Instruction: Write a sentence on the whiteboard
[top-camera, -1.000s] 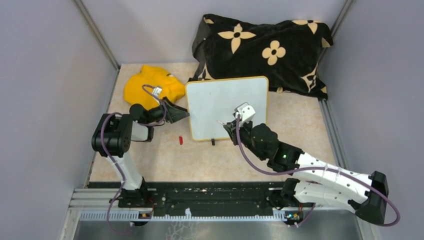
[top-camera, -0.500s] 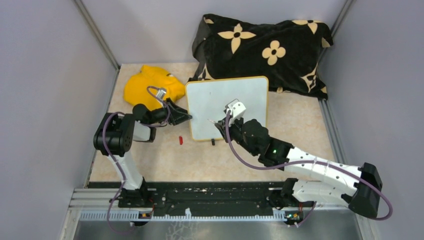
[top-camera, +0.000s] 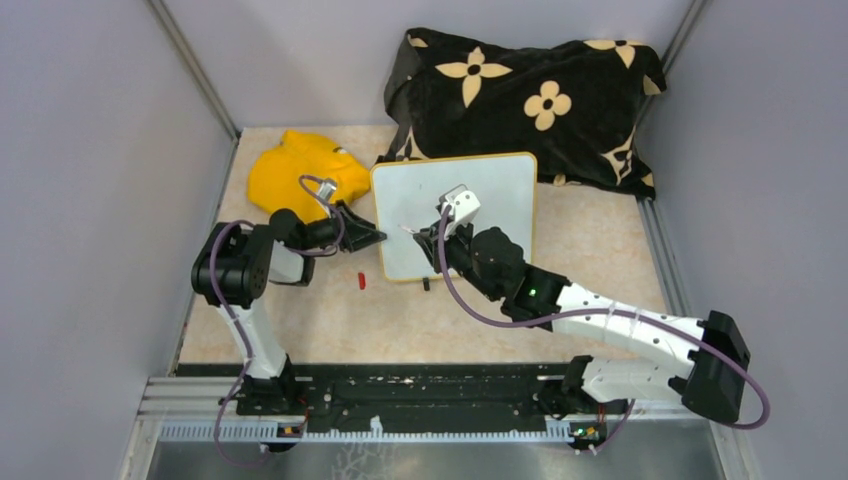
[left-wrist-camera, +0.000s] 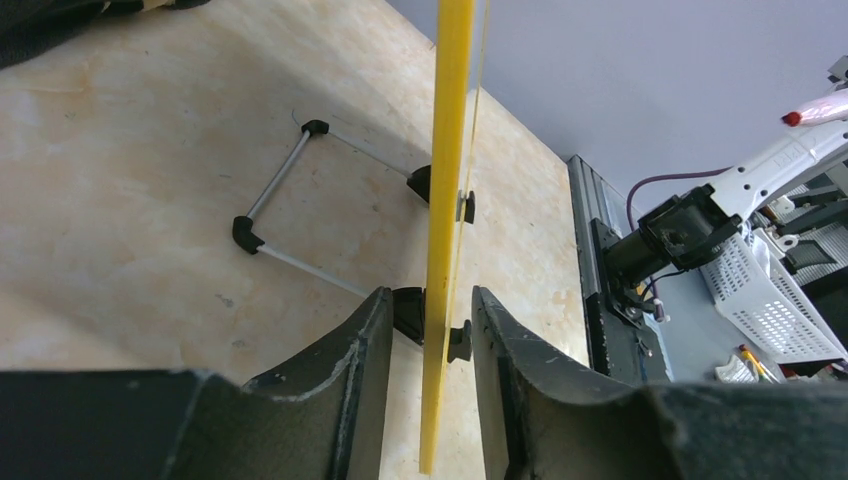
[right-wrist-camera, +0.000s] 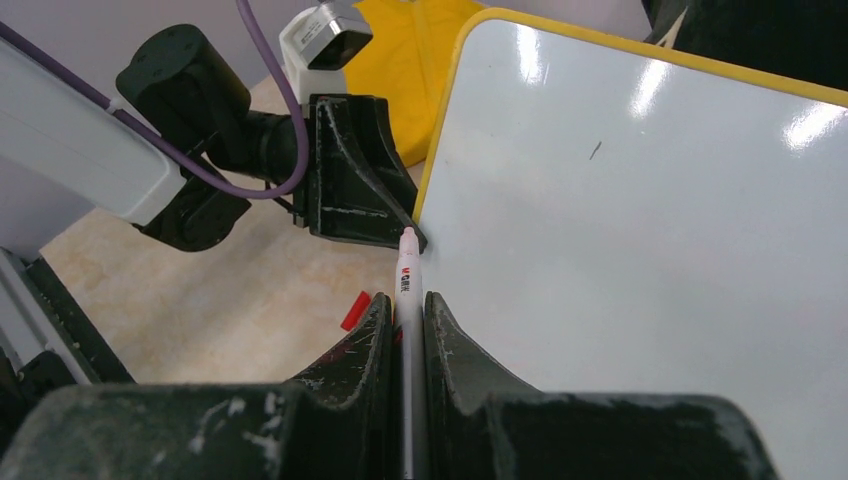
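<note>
The whiteboard (top-camera: 470, 200) stands tilted on its wire stand, and no red sentence shows on its white face (right-wrist-camera: 640, 230). My left gripper (top-camera: 374, 238) is open, its jaws astride the board's yellow left edge (left-wrist-camera: 447, 150) with a gap on each side, near a black clip foot (left-wrist-camera: 410, 312). My right gripper (top-camera: 428, 240) is shut on a white marker (right-wrist-camera: 408, 285). The marker's tip sits at the board's left edge, close to the left gripper's fingers (right-wrist-camera: 350, 170).
A red marker cap (top-camera: 362, 280) lies on the table just left of the board's lower corner. A yellow cloth (top-camera: 300, 172) lies at the back left. A black flowered pillow (top-camera: 530, 100) sits behind the board. Grey walls close in both sides.
My right arm has moved a little left, carrying the marker nearer to the board's left edge. My left gripper has edged right onto the board's left edge.
</note>
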